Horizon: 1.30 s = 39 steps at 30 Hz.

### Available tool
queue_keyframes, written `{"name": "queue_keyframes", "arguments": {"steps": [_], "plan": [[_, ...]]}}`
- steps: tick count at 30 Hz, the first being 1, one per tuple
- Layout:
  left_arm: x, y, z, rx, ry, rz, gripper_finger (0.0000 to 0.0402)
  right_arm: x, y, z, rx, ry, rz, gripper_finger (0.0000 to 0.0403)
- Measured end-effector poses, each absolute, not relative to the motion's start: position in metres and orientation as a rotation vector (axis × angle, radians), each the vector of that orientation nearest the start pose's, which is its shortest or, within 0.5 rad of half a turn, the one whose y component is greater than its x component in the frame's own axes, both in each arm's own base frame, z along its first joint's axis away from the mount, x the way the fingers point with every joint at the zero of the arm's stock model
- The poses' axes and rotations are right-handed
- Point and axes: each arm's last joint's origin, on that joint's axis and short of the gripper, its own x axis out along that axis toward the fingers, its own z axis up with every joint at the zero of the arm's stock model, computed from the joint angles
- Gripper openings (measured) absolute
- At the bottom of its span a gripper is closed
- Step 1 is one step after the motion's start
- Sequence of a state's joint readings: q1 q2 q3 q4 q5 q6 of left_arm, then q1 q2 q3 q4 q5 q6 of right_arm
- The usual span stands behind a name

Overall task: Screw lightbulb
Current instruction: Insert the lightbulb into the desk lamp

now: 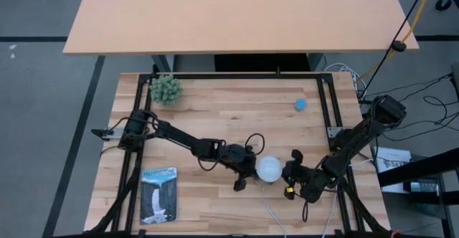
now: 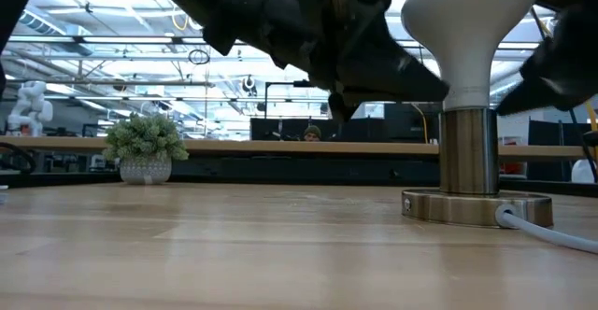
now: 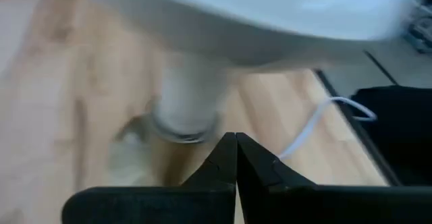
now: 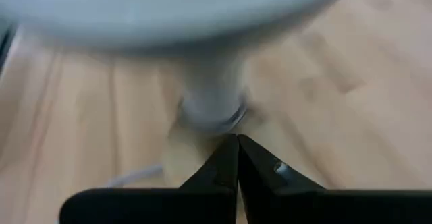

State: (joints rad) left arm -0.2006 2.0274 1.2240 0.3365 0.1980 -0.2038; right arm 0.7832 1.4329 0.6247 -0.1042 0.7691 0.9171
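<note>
The white lightbulb [image 1: 269, 168] stands upright, its narrow neck in the silvery socket [image 2: 467, 151]. The socket's round base disc [image 2: 476, 207] rests on the wooden table, near the front edge. My left gripper [image 1: 251, 175] is shut, just left of the bulb and under its dome. In the left wrist view its tips [image 3: 235, 137] point at the neck and socket [image 3: 185, 116]. My right gripper [image 1: 290, 173] is shut, just right of the bulb. Its tips [image 4: 237, 138] point at the neck [image 4: 212, 106] from the other side. My left gripper's shut tips stand level beside the bulb's neck [image 2: 439, 86] under the dome, coming from the table's left. I cannot tell whether they touch it. My right gripper's shut tips stand by the neck [image 2: 523, 77] from the table's right. I cannot tell whether they touch either.
A white cord [image 2: 551, 231] runs from the socket's base toward the front edge. A small potted plant [image 1: 166, 89] stands at the far left and a small blue object [image 1: 300, 104] at the far right. A printed booklet [image 1: 158, 193] lies at the near left.
</note>
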Motion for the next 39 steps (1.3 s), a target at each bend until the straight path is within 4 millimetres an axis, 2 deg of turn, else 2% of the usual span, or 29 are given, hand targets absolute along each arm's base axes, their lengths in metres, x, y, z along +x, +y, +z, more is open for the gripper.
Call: {"name": "queue_keyframes", "arguments": {"steps": [4, 11, 14, 17, 24, 27, 31, 39], "plan": [[0.426, -0.096, 0.165, -0.194, 0.481, -0.358, 0.0, 0.196, 0.162, 0.164, 0.223, 0.5, -0.302, 0.0], [0.429, -0.085, 0.165, -0.185, 0.465, -0.272, 0.0, 0.199, 0.166, 0.165, 0.23, 0.571, -0.168, 0.0], [0.43, -0.075, 0.164, -0.175, 0.473, -0.18, 0.0, 0.198, 0.171, 0.166, 0.258, 0.599, -0.088, 0.0], [0.429, -0.074, 0.161, -0.162, 0.502, -0.102, 0.0, 0.197, 0.174, 0.167, 0.255, 0.607, -0.051, 0.0], [0.427, -0.086, 0.162, -0.211, 0.513, -0.278, 0.0, 0.19, 0.167, 0.158, 0.284, 0.685, -0.154, 0.0], [0.427, -0.095, 0.166, -0.227, 0.481, -0.384, 0.0, 0.189, 0.163, 0.157, 0.272, 0.64, -0.252, 0.0], [0.428, -0.095, 0.169, -0.204, 0.438, -0.359, 0.0, 0.19, 0.161, 0.16, 0.235, 0.544, -0.323, 0.0], [0.431, -0.084, 0.169, -0.195, 0.425, -0.304, 0.0, 0.193, 0.163, 0.162, 0.219, 0.522, -0.298, 0.0]]}}
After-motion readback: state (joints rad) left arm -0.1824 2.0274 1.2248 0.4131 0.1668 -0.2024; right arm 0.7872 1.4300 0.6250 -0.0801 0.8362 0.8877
